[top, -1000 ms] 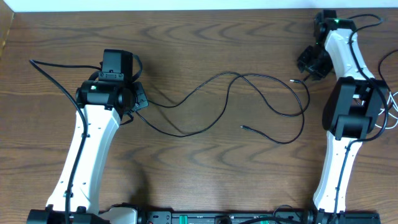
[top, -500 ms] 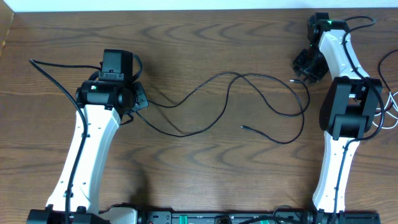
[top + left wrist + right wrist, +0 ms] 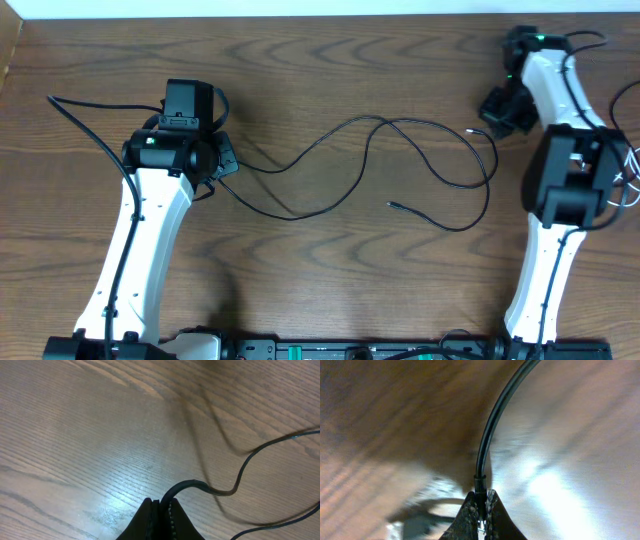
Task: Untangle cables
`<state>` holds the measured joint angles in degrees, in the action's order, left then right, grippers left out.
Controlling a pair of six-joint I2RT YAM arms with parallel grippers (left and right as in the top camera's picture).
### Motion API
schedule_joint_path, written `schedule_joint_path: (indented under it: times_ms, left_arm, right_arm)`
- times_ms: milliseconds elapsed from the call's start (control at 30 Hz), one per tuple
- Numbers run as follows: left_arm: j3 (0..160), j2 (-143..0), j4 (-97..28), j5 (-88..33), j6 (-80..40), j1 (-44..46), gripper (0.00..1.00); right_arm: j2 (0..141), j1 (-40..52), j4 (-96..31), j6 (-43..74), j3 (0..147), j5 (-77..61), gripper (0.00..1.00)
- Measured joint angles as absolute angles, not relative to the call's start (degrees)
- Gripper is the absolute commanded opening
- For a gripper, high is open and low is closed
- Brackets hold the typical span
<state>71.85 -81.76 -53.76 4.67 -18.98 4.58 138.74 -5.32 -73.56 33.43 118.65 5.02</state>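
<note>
Main change from a second back: my right gripper (image 3: 480, 506) went from partly open to pinched together on the plug end of a black cable (image 3: 491, 425), over at the far right of the table (image 3: 350, 60), after shuffling sideways a little. My left gripper (image 3: 162, 510) hasn't budged and is clamped on a black cable too. The long loops across the middle of the table lie just as before.

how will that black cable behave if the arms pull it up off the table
Probably floppy: the black cable lies in loose curves, so it should sag and drag. Likely very light, being so thin. It might slide through the left pincer or right pincer, which pinch only a narrow strand.
</note>
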Motion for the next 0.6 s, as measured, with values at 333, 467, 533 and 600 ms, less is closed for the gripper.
schedule_joint_path:
  times_ms: [333,467,533,600]
  left_arm:
    - [71.9,-81.8,-53.8,4.6,-19.0,4.6,0.07]
    - [71.9,-81.8,-53.8,4.7,-19.0,4.6,0.07]
    - [71.9,-81.8,-53.8,4.6,-19.0,4.6,0.07]
    - [71.9,-81.8,-53.8,4.6,-19.0,4.6,0.08]
  right_arm:
    - [118.3,-15.9,-77.3,22.3,118.7,14.7,0.01]
    - [115.9,-23.3,-78.8,21.1,119.2,18.6,0.01]
    - [116.7,-26.8,-78.5,21.0,118.7,19.2,0.01]
    - [117.4,-30.0,-77.5,21.0,117.2,19.1,0.01]
